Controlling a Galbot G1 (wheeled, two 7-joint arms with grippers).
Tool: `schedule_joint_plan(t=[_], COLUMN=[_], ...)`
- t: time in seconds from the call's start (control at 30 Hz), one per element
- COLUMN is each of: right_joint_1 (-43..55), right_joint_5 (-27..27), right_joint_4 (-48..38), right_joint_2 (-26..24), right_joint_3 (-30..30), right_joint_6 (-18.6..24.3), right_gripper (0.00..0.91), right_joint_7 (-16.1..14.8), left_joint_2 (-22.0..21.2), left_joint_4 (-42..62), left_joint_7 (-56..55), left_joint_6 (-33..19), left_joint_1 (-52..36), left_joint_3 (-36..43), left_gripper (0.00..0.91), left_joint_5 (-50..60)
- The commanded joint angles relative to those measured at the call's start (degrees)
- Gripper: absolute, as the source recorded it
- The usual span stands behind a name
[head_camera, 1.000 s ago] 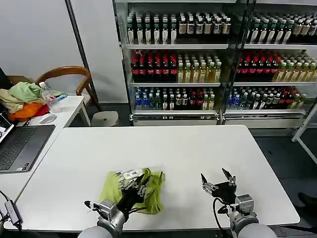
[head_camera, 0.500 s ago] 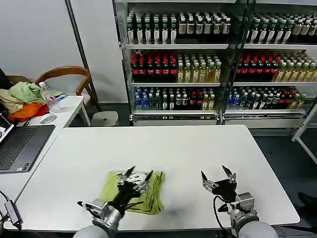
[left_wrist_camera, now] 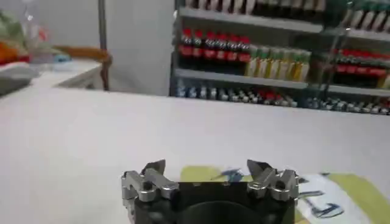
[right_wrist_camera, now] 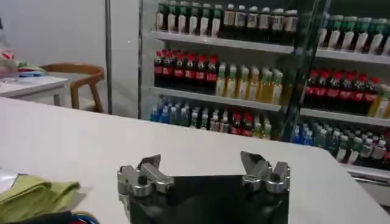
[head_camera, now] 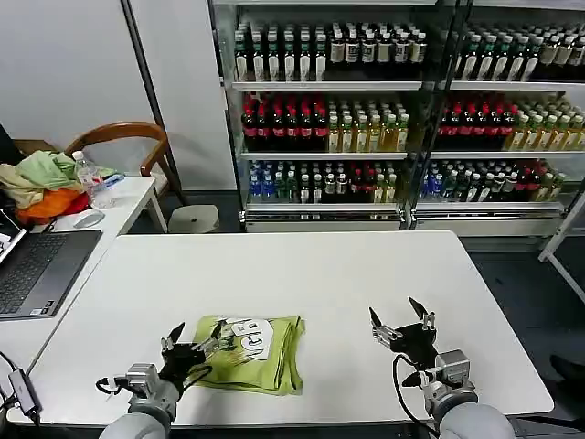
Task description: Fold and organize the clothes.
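Left end effector (head_camera: 194, 340) sits low over the bench at about 7 o'clock in the head view, fingers spread, gripping nothing. Its tips lie just at the 9 o'clock edge of the T-shirt (head_camera: 249, 353); we cannot tell whether they touch the cloth. In the left wrist view the same end effector (left_wrist_camera: 210, 176) shows both fingers apart with lime cloth showing between them and the shirt's printed patch just off to the right.

Right end effector (head_camera: 400, 325) hovers at about 5 o'clock, fingers wide apart, empty, well apart from the shirt. The right wrist view confirms the open end effector (right_wrist_camera: 203, 170) and catches a lime fold (right_wrist_camera: 33, 196) off to one side.

The T-shirt lies on the white bench (head_camera: 302, 274) near its front edge, as a compact, roughly square bundle, white patch up, layered edges stacked at 3 o'clock.

We judge the folding essentially done. What may remain is squaring up or placing the bundle.
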Motion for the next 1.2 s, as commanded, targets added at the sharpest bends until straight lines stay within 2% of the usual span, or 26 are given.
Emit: schedule_joint_plan(t=[0.03,0.5,0.53,0.57,0.6,0.63,1.03,1.2], right_joint_1=[0.47,0.24,0.22,0.2,0.18,0.13,0.06,0.2], right_joint_5=[-0.04,-0.42,-0.47,-0.47,-0.48,-0.54,-0.6,-0.81], right_joint_4=[-0.11,-0.63,-0.58,-0.56,-0.57,-0.58,-0.92,-1.18], right_joint_2=[0.04,0.38,0.41,0.44,0.46,0.49,0.63,0.73], right_joint_3=[-0.13,-0.28,-0.27,-0.27,-0.24,-0.21,-0.41,-0.78], right_joint_6=[0.07,0.13,0.14,0.14,0.12,0.13,0.16,0.2], right_gripper=[0.907,0.907,0.907,0.907,0.907,0.907,0.907,0.907], right_joint_7=[0.02,0.0,-0.01,0.0,0.01,0.0,0.01,-0.03], left_joint_2=[-0.49,-1.54,-1.53,-1.53,-1.54,-1.52,-2.43,-2.72], left_joint_4=[2.92,2.83,3.0,3.04,2.96,2.8,2.13,2.66], left_joint_7=[-2.53,-0.14,-0.2,-0.23,-0.17,0.12,0.67,1.94], left_joint_6=[3.06,1.79,1.88,2.06,2.07,2.05,1.62,-0.03], left_joint_1=[1.01,0.78,0.68,0.63,0.71,0.93,1.67,1.5], left_joint_3=[-1.98,-2.17,-2.23,-2.28,-2.24,-2.17,-0.56,-0.25], left_gripper=[0.907,0.907,0.836,0.272,0.081,0.04,0.04,0.04], left_joint_5=[-6.71,-10.28,-10.49,-10.84,-11.22,-11.32,-10.47,-8.47])
